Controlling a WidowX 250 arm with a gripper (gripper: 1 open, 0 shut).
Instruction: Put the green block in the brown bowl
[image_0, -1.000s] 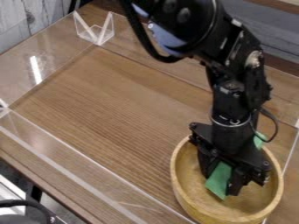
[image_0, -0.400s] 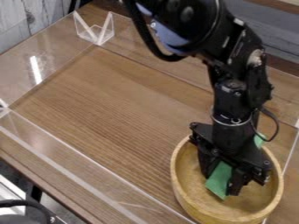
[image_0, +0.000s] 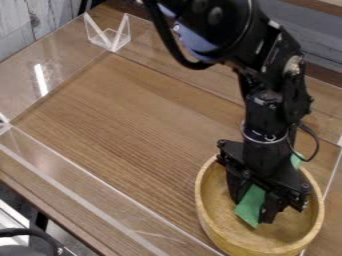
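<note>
1. Currently, the single camera view shows little change against the two earlier pictures: the upper arm has shifted slightly to the right since the first, while the gripper (image_0: 263, 205) and the block (image_0: 251, 208) sit in nearly the same places. The motion has paused.
2. The gripper points straight down into the bowl (image_0: 214, 213). Its dark fingers stand on either side of the block and appear clamped on it. The hold is judged from how closely the fingers flank the block; the contact faces themselves are hidden.
3. The block is inside the bowl's rim, low in the hollow, tilted rather than lying flat. Whether its lower end touches the bowl floor cannot be told.
4. Meaning for the task: the carry looks finished and only the release remains. The block does not yet rest free in the bowl. The next move would call for parting the fingers, then lifting straight up so that they do not drag the block out.
5. Materials and shapes:
   - Block: small mint-green bar, flat faces, plain matte surface.
   - Bowl: round, light-tan wood, thick smooth rim, faint grain.
   - Table (image_0: 120, 110): brown wood-grain top, long straight grain lines.
   - Clear wall (image_0: 54, 160): transparent sheet edging the work area, glossy, with reflections.
   - Arm: black, hard, jointed housings with dark cables.
</note>
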